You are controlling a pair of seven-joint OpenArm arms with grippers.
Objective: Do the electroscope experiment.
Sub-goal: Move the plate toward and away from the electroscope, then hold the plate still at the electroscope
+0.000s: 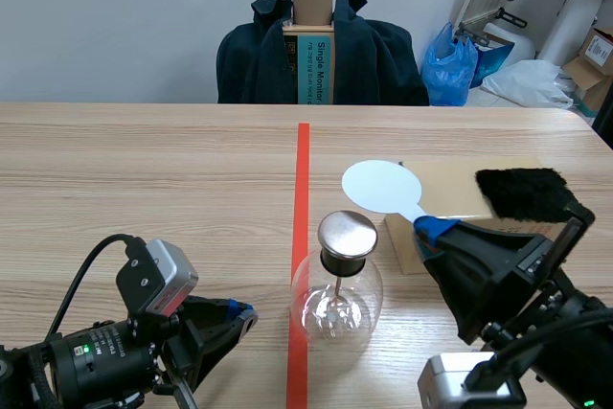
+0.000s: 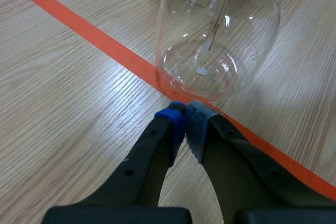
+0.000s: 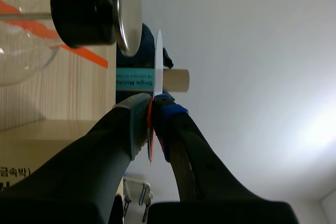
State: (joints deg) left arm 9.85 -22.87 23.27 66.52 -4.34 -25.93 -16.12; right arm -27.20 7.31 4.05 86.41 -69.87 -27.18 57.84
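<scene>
The electroscope, a clear glass flask (image 1: pixel 335 299) with a black stopper and a round metal top plate (image 1: pixel 347 234), stands on the red tape line. My right gripper (image 1: pixel 436 229) is shut on the handle of a white round paddle (image 1: pixel 381 185), held just beside and slightly above the plate. In the right wrist view the paddle (image 3: pixel 159 61) shows edge-on, a small gap from the metal plate (image 3: pixel 127 11); the right gripper (image 3: pixel 152 103) pinches its stem. My left gripper (image 1: pixel 235 318) is shut on nothing, low on the table. Its tips (image 2: pixel 185 121) sit just short of the flask (image 2: pixel 218 35).
A black fur cloth (image 1: pixel 522 193) lies on a flat cardboard box (image 1: pixel 450 189) right of the flask. The red tape line (image 1: pixel 303 170) runs down the table's middle. A chair draped with a dark jacket (image 1: pixel 321 55) stands beyond the far edge.
</scene>
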